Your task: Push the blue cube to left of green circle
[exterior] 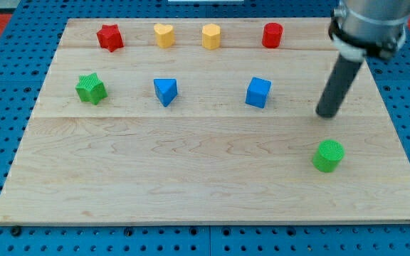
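Your blue cube (258,92) sits on the table (191,171) right of centre, in the middle row, turned a little so one corner points toward the view's bottom. It is a plain, solid blue block with a lighter top face and darker sides. The green circle (328,156) lies well apart from it, lower and toward the view's right; it is a short ribbed cylinder.

You'll see my tip (327,113) resting between them in height, to the right of the cube and above the circle, touching neither. There are no fingers on this rod, so nothing is clenched or grasped.

In the same row as the cube, toward the view's left, you have a blue triangle (165,91) and a green star (90,88). Along the view's top stand a red star (109,37), a yellow heart (164,34), a second yellow block (211,35), and a red cylinder (272,34).
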